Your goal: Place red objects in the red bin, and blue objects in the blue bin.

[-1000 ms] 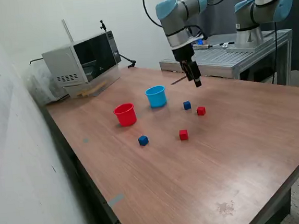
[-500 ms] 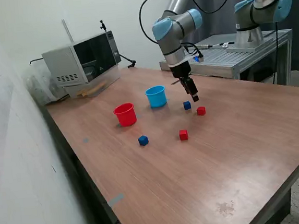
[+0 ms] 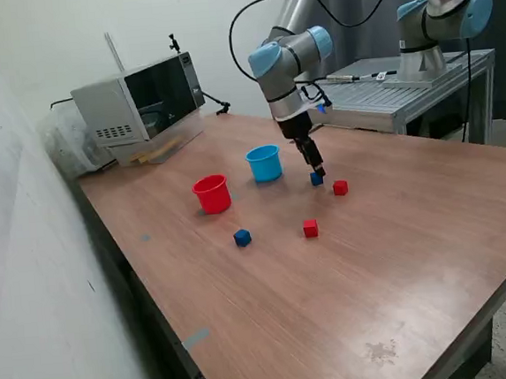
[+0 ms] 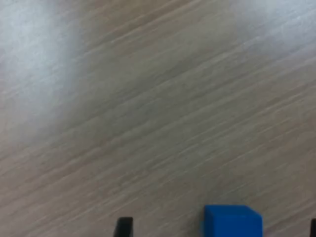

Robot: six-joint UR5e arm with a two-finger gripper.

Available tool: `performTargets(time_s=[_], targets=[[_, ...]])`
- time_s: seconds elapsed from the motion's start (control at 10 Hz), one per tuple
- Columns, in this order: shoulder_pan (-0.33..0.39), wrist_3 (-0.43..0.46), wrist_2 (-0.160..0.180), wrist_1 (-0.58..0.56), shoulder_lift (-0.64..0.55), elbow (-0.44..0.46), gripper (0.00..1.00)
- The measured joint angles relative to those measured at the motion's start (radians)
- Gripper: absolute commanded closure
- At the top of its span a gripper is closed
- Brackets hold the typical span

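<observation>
My gripper (image 3: 316, 171) hangs low over the table, right above a dark blue cube (image 3: 317, 179). In the wrist view that blue cube (image 4: 232, 219) sits between my two dark fingertips (image 4: 123, 226), which stand wide apart and do not touch it, so the gripper (image 4: 218, 229) is open. The light blue cup (image 3: 265, 164) stands just to the exterior view's left of the gripper, and the red cup (image 3: 212, 194) further left. One red cube (image 3: 340, 187) lies close to the gripper, on the exterior view's right. Nearer the front lie another red cube (image 3: 310, 228) and a second blue cube (image 3: 242, 237).
A grey microwave-like box (image 3: 139, 106) stands at the table's back left corner beside the white wall. The base of my arm (image 3: 437, 14) is mounted on a metal bench (image 3: 404, 96) behind the wooden table (image 3: 376, 276).
The arm has swung toward the exterior view's left and come down, bringing the gripper from high above the table to just over the blue cube. No cube or cup has moved.
</observation>
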Motion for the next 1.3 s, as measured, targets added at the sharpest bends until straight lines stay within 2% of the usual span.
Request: performTargets(time_s=[0.4,0.5,1.3], targets=[[0.007,-0.037,0.002,-0.002,0.007,-0.005,0.0],[0.01,-0.047,0.003,-0.001,0.012,-0.009,1.0],[0.007,-0.073,-0.008,0.002,0.024,-0.047,1.0]])
